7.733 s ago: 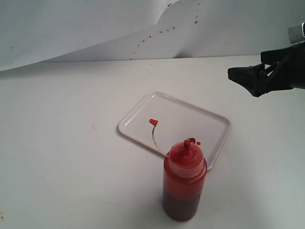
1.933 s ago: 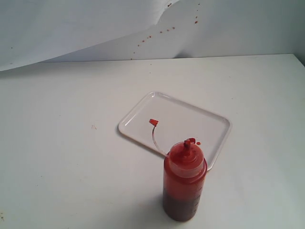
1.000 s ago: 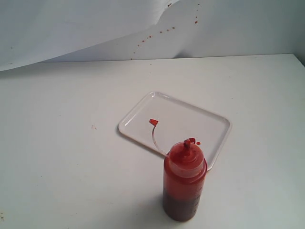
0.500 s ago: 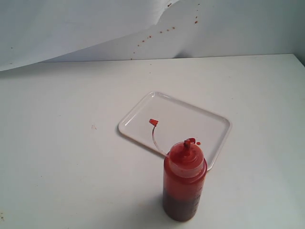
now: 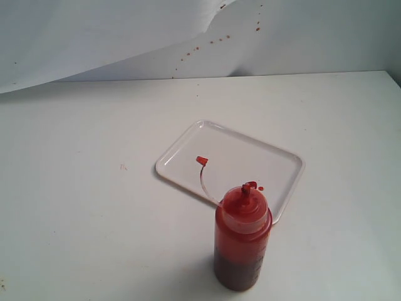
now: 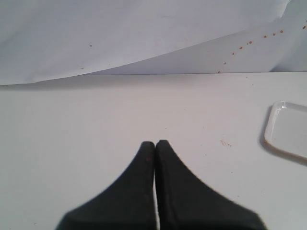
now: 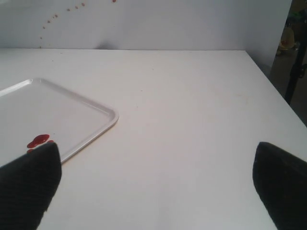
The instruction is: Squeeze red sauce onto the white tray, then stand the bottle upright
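Note:
The bottle point(image 5: 242, 241) stands upright on the table just in front of the white tray point(image 5: 263, 160), its red cone nozzle up. Its small red cap point(image 5: 202, 160) lies on the tray at the end of the clear tether. A few drops of red sauce point(image 5: 252, 185) sit on the tray near its front edge, and the red sauce point(image 7: 38, 141) shows too in the right wrist view. Neither gripper appears in the exterior view. My left gripper point(image 6: 155, 143) is shut on nothing, over bare table, a tray corner point(image 6: 288, 134) off to one side. My right gripper point(image 7: 156, 163) is wide open, beside the tray point(image 7: 72, 115).
A white paper backdrop point(image 5: 125, 31) with small dried reddish specks point(image 5: 207, 42) hangs behind the table. The table's right edge point(image 7: 273, 86) shows in the right wrist view, with dark clutter beyond it.
The right gripper, seen at the right edge of the exterior view 7.7 s ago, has left that view. Bottle, tray and drops have not moved since.

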`<state>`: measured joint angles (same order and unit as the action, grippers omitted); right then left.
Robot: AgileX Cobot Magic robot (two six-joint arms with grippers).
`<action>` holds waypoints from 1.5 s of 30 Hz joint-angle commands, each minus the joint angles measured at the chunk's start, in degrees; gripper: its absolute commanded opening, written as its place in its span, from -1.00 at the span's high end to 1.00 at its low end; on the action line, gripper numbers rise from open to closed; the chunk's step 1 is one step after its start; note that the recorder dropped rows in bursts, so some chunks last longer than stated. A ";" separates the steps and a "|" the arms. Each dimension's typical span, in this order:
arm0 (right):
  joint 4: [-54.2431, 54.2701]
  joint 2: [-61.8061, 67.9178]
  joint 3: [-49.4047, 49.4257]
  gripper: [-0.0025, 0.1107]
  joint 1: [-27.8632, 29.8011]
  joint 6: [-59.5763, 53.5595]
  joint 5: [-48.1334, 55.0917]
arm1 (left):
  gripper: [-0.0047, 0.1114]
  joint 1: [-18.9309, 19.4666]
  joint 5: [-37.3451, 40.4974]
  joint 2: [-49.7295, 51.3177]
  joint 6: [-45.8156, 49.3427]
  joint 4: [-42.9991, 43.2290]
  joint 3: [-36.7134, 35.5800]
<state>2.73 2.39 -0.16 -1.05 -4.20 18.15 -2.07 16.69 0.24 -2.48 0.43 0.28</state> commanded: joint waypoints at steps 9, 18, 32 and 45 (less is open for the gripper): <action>-0.35 -0.28 0.16 -0.69 -0.14 1.82 -0.66 | 0.92 0.16 -0.41 -0.24 -0.32 -0.43 -0.28; -1.24 -0.77 0.16 0.96 -0.14 1.21 -0.39 | 0.92 0.16 -0.41 -0.24 -0.32 -0.43 -0.28; -3.44 -2.39 0.16 0.96 1.22 1.21 0.92 | 0.92 0.16 -0.41 -0.24 -0.32 -0.43 -0.28; -3.44 -2.39 0.16 0.96 1.22 1.21 0.92 | 0.92 0.16 -0.41 -0.24 -0.32 -0.43 -0.28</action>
<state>0.00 0.35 -0.16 -0.32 -2.80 19.01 -2.07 16.69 0.24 -2.48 0.43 0.28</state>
